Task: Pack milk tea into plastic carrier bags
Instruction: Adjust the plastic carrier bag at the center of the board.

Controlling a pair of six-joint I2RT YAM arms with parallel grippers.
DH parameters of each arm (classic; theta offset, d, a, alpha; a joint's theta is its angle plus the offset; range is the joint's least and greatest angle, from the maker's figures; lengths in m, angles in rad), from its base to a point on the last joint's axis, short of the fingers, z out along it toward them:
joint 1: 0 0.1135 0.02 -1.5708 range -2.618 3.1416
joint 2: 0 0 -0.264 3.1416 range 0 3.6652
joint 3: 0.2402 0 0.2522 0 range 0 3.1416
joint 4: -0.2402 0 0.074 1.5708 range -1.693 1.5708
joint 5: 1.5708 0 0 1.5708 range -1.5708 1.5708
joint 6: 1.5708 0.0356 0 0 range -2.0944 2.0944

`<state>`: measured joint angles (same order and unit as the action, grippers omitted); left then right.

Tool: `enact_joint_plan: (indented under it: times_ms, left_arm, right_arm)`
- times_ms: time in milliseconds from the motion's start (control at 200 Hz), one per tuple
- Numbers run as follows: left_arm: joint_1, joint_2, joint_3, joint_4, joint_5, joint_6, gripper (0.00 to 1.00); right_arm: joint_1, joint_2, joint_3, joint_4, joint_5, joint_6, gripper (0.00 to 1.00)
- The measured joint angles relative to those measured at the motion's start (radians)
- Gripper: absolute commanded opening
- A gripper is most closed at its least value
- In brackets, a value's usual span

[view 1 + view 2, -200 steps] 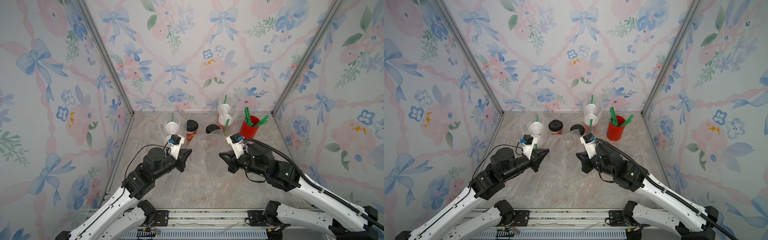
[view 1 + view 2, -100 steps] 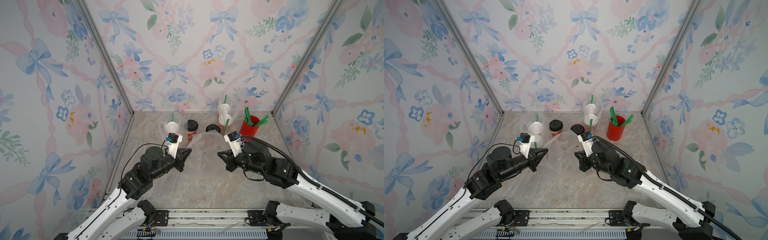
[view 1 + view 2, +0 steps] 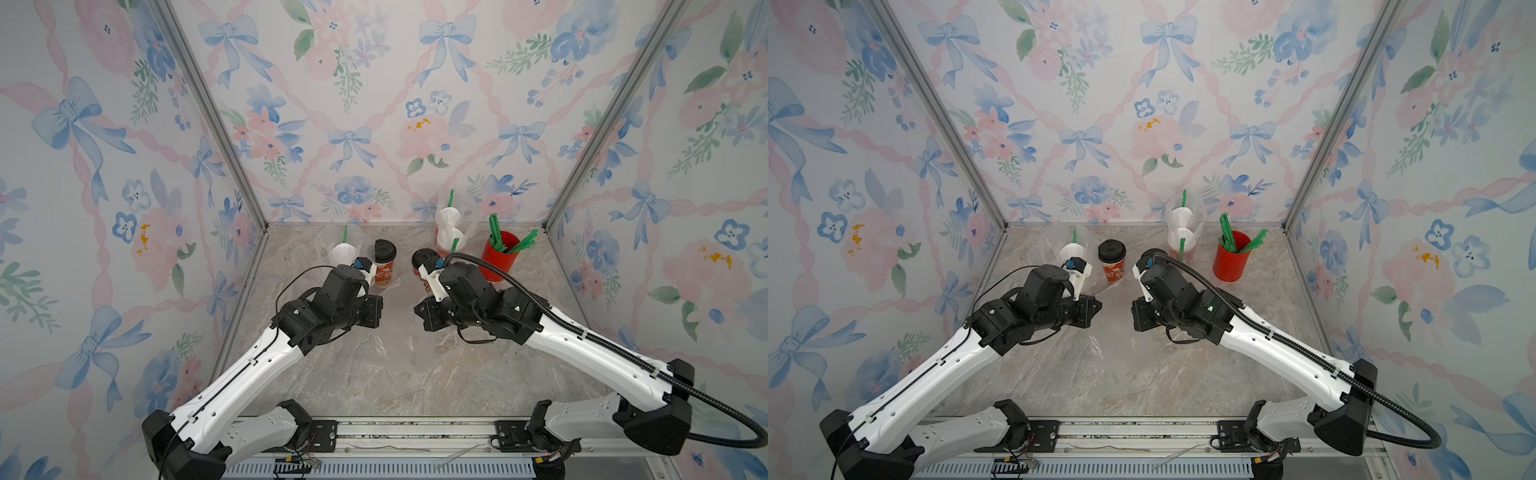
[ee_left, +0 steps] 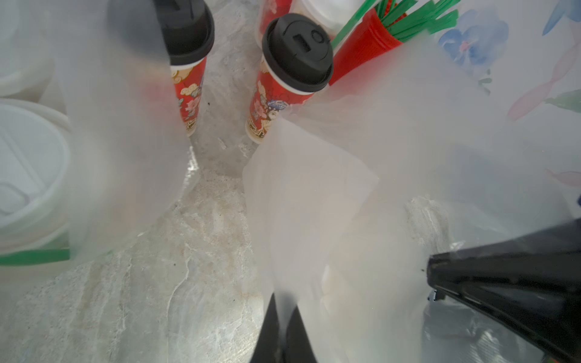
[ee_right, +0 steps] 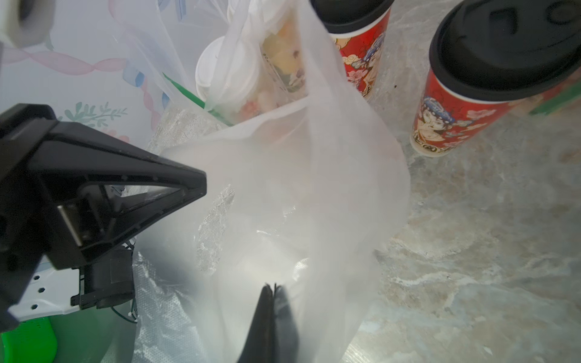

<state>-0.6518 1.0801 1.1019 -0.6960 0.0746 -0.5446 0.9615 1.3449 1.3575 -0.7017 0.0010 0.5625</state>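
1. Two black-and-white arms reach over the marble table (image 3: 478, 386). Since a second ago they have come down and swung toward the back wall. The left claw (image 3: 379, 306) and right claw (image 3: 417, 316) now stand nearer each other.
2. One clear bag (image 3: 400, 347) hangs between the claws, well apart from the red straw cup (image 3: 500, 257) on its front side. A second ago the bag was spread wider. Each claw is pinched fully closed on a fold of its film, as both wrist views show.
3. A bagged pair of white-lidded cups (image 3: 448, 226) stands just beside the straw cup toward the back wall, unmoved.
4. The nearer black-lidded cup (image 3: 424, 259) stands just beside the straw cup on the left arm's side, partly hidden by the right wrist. The second black-lidded cup (image 3: 384, 266) stands beyond it. Farthest off is a white-lidded cup (image 3: 344, 252) with a green straw, wrapped in its own clear film. None of the three has shifted.
5. In the left wrist view the nearer cup's lid bears raised marks that read like "10". The red sides carry printed clouds, flowers and a figure in a blue headdress. The band of characters at each cup's foot is too blurred to read.
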Motion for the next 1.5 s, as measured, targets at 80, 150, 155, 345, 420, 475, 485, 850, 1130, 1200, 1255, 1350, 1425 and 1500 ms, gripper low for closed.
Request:
enact_joint_plan:
  times_ms: [80, 150, 155, 345, 420, 475, 485, 850, 1130, 1200, 1255, 1350, 1425, 1500]
  left_arm:
    - [0.036, -0.001, 0.004, -0.02, 0.005, -0.003, 0.0]
    - [0.06, -0.001, 0.018, -0.031, 0.015, -0.003, 0.0]
    - [0.061, -0.001, 0.019, -0.032, 0.015, -0.003, 0.0]
    - [0.089, -0.001, 0.072, -0.047, 0.063, -0.002, 0.06]
    - [0.097, 0.003, 0.074, -0.064, 0.076, -0.002, 0.09]
    - [0.104, 0.011, 0.074, -0.079, 0.083, 0.001, 0.16]
    - [0.105, 0.013, 0.074, -0.081, 0.084, -0.001, 0.18]
    - [0.124, 0.023, 0.076, -0.145, 0.135, 0.013, 0.54]
    - [0.124, 0.023, 0.088, -0.186, 0.195, 0.036, 0.17]
    - [0.124, 0.022, 0.089, -0.19, 0.196, 0.034, 0.07]
    - [0.124, 0.021, 0.091, -0.193, 0.195, 0.035, 0.03]
    - [0.124, 0.018, 0.105, -0.193, 0.192, 0.026, 0.0]
    - [0.124, 0.018, 0.121, -0.193, 0.192, 0.023, 0.0]
    - [0.124, 0.018, 0.132, -0.193, 0.192, 0.023, 0.0]
  right_arm:
    - [-0.006, 0.004, -0.003, -0.005, -0.01, 0.014, 0.0]
    - [-0.011, 0.004, -0.003, -0.006, -0.017, 0.023, 0.0]
    - [-0.011, 0.004, -0.003, -0.006, -0.017, 0.023, 0.0]
    - [-0.029, 0.004, 0.0, -0.014, -0.04, 0.04, 0.0]
    - [-0.034, 0.009, 0.002, -0.017, -0.051, 0.048, 0.0]
    - [-0.037, 0.017, 0.003, -0.018, -0.06, 0.058, 0.0]
    - [-0.038, 0.019, 0.004, -0.018, -0.061, 0.06, 0.0]
    - [-0.04, 0.068, 0.032, -0.051, -0.076, 0.09, 0.44]
    - [-0.068, 0.067, 0.115, -0.102, -0.074, 0.079, 0.46]
    - [-0.08, 0.068, 0.137, -0.12, -0.072, 0.064, 0.47]
    - [-0.095, 0.071, 0.161, -0.134, -0.068, 0.049, 0.47]
    - [-0.132, 0.085, 0.212, -0.153, -0.06, 0.023, 0.48]
    - [-0.164, 0.101, 0.247, -0.16, -0.047, 0.0, 0.49]
    - [-0.193, 0.126, 0.277, -0.159, -0.031, -0.025, 0.5]
